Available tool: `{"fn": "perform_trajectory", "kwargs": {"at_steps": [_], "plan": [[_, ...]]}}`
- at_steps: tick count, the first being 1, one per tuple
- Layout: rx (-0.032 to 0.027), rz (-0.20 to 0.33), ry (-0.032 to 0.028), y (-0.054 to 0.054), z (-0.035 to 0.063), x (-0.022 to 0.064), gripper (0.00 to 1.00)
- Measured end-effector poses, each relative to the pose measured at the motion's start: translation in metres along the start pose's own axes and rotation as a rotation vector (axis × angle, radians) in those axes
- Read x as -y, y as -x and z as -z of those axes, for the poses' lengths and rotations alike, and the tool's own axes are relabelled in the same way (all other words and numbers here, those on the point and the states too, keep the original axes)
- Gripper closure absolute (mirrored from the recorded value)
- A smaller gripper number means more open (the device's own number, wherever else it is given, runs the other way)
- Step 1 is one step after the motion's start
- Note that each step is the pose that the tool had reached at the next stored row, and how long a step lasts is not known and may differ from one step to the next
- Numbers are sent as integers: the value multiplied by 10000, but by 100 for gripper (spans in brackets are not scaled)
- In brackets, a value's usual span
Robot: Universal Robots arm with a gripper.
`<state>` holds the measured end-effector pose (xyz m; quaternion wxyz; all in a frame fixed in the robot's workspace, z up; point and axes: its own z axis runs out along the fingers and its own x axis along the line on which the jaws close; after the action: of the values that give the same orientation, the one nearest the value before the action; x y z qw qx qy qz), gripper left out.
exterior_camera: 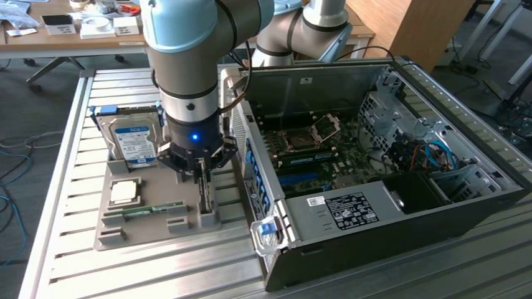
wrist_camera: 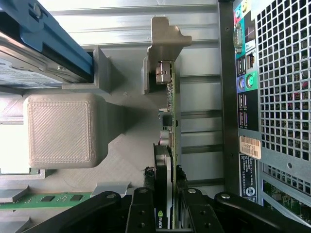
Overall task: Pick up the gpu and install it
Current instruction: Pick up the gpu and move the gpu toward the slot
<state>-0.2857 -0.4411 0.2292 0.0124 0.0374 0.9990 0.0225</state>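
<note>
The gpu (wrist_camera: pixel 169 145) is a thin dark card standing on edge in a slot of the grey holder tray (wrist_camera: pixel 121 160), with its metal bracket (wrist_camera: pixel 165 34) at one end. In the wrist view my gripper (wrist_camera: pixel 167 213) has a black finger on each side of the card, and both fingers (wrist_camera: pixel 143 208) press against its faces. In the exterior view the gripper (exterior_camera: pixel 199 169) points straight down over the gpu (exterior_camera: pixel 205 196), at the tray's edge nearest the computer case. The card still sits in its slot.
The open computer case (exterior_camera: pixel 432 205) lies at the exterior view's right, close beside the tray, with its motherboard (exterior_camera: pixel 316 149) exposed. On the tray (exterior_camera: pixel 116 227) are a silver hard drive (exterior_camera: pixel 133 142), a CPU (exterior_camera: pixel 124 192) and a green RAM stick (exterior_camera: pixel 154 210).
</note>
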Motion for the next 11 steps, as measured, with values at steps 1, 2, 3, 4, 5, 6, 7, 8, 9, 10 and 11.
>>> {"fn": "perform_trajectory", "kwargs": {"at_steps": [1,2,3,4,5,6,7,8,9,10,11], "plan": [[0,15,0,0,0,0,73],[-1,59,1,0,0,0,73],[-5,129,1,0,0,0,73],[-8,196,4,0,0,0,73],[-11,245,5,0,0,0,73],[-12,269,6,0,0,0,73],[-13,285,6,0,0,0,73],[-14,304,7,1,0,0,73],[-14,312,8,0,0,0,73],[-14,312,8,0,0,0,73],[-14,313,8,1,0,0,73]]}}
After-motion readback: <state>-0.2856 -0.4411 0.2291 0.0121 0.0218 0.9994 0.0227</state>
